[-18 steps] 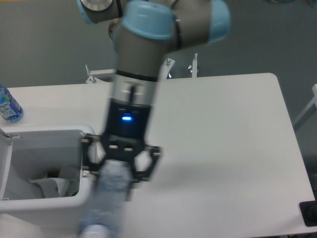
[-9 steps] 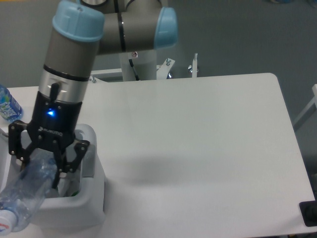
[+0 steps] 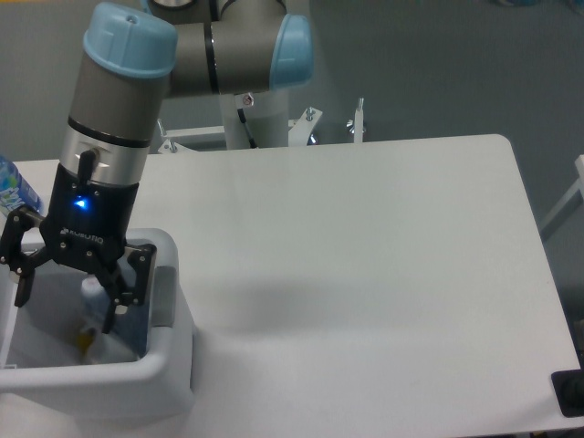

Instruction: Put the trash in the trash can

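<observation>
The gripper (image 3: 64,297) hung over the trash can (image 3: 169,370), fingers spread wide and holding nothing. A clear plastic bottle (image 3: 91,301) lay inside.

The white table (image 3: 383,274) has rounded corners and fills most of the view, its far right corner curving off near the grey floor (image 3: 474,64). 2 things rest directly on it. At the front left corner stands the trash can (image 3: 169,365), a white boxy bin with rounded corners whose right wall faces the bare middle of the table. At the left edge, further back, a bottle with blue liquid (image 3: 13,193) stands partly cut off by the frame. A soft shadow lies on the tabletop just right of the bin. Behind the far edge, metal brackets (image 3: 356,123) rise near the table's rear side.
</observation>
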Robot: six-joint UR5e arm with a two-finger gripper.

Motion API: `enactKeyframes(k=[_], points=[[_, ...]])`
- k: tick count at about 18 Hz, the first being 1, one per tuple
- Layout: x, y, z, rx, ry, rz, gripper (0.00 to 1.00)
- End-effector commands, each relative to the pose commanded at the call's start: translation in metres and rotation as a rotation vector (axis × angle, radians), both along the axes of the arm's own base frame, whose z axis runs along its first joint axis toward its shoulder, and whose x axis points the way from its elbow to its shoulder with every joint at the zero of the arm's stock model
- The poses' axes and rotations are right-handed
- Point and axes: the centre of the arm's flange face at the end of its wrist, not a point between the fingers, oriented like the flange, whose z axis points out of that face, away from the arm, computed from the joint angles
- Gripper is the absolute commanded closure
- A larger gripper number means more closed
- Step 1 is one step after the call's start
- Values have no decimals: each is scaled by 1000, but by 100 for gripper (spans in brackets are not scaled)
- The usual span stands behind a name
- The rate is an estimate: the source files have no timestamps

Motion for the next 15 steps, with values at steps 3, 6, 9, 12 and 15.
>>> enactKeyframes(k=[3, 6, 9, 12, 15], points=[[-90, -48, 8, -36, 121, 104, 0], [-145, -97, 4, -139, 240, 172, 0], [-168, -124, -5, -293, 376, 164, 0], [-177, -146, -11, -520, 467, -45, 0], [-178, -176, 1, -621, 473, -178, 0]])
